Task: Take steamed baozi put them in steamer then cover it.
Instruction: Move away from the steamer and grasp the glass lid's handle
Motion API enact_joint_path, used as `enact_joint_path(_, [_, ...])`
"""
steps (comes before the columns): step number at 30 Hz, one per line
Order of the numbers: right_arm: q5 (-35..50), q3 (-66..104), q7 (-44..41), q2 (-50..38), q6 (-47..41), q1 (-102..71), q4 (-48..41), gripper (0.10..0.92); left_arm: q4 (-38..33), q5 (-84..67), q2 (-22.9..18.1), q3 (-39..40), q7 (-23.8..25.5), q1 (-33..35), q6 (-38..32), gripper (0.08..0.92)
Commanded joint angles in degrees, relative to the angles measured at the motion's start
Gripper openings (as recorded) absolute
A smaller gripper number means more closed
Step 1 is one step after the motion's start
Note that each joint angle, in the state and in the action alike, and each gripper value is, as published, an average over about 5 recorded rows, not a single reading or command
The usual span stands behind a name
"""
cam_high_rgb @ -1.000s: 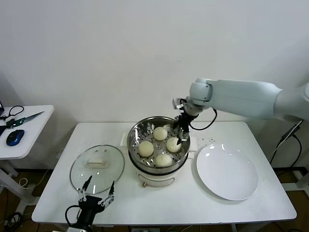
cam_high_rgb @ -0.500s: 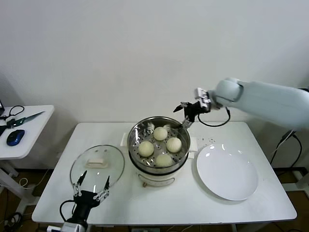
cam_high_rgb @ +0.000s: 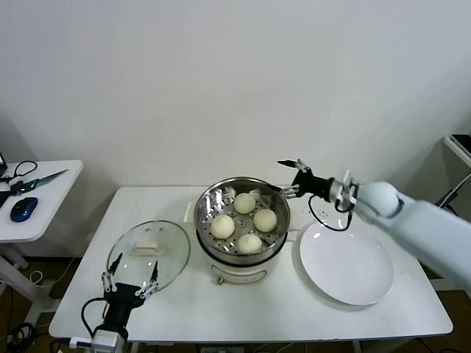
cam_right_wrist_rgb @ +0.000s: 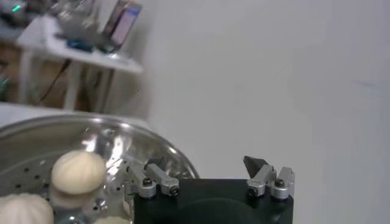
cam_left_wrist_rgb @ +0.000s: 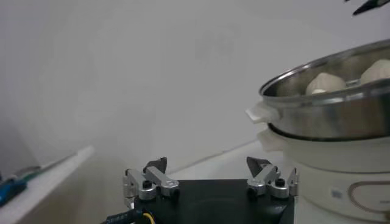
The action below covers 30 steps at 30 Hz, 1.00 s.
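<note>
Steamer (cam_high_rgb: pixel 241 220) stands at mid-table (cam_high_rgb: pixel 221 305), steel pot on a cream base. Four baozi (cam_high_rgb: pixel 244 203) lie on its perforated tray: one toward the wall, one at the robot's left (cam_high_rgb: pixel 222 226), one at the right (cam_high_rgb: pixel 265 219), one nearest the robot (cam_high_rgb: pixel 249 243). They sit close together; whether they touch cannot be told. The pot is uncovered.

Cover (cam_high_rgb: pixel 148 257) lies flat on the table just to the left of the steamer, handle up, its rim near the base. It is not on the pot.

Plate (cam_high_rgb: pixel 346 262) lies on the table to the right of the steamer, with nothing on it.

Right gripper (cam_high_rgb: pixel 291 178) hangs in the air beside the steamer's right rim, toward the wall, above table level. Its fingers are spread wide and hold nothing. The right wrist view (cam_right_wrist_rgb: pixel 208 167) shows the same gap between the fingertips, with the tray and two baozi (cam_right_wrist_rgb: pixel 78 171) beyond.

Left gripper (cam_high_rgb: pixel 131 270) is well up in the air at the table's near edge, just in front of the cover, fingers spread wide and holding nothing. The left wrist view (cam_left_wrist_rgb: pixel 208 168) looks level across the table at the steamer's side (cam_left_wrist_rgb: pixel 332 115).

A side table (cam_high_rgb: pixel 40 187) stands well off to the left with a mouse (cam_high_rgb: pixel 23 208) on it.
</note>
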Motion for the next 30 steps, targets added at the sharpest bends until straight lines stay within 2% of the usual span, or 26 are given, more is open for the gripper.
enact_joint_path(1, [-7.3, 43.2, 6.7, 2.8, 4.2, -41.3, 5.4, 0.823, -0.2, 21.3, 0.0, -1.2, -0.6, -0.9, -0.7, 0.823])
enact_joint_path(6, [-8.9, 51.5, 6.8, 9.3, 4.1, -49.7, 7.1, 0.823, 0.8, 40.4, -0.4, -2.2, -2.2, -1.3, -2.8, 0.823])
enact_joint_path(14, [-10.7, 59.0, 8.7, 15.4, 0.6, -57.4, 9.5, 0.823, 7.0, 68.4, 0.9, 0.3, -5.5, -0.1, -0.1, 0.823])
enact_joint_path(23, [-12.5, 62.4, 8.9, 17.8, -0.6, -60.5, 9.2, 0.823, 20.2, 77.2, 0.8, 2.3, -9.8, -10.4, -2.3, 0.823])
enact_joint_path(30, [-14.7, 62.1, 8.9, 18.5, -0.9, -60.3, 8.5, 0.823, 29.3, 78.4, 1.8, 1.5, -10.1, -19.4, -4.3, 0.823])
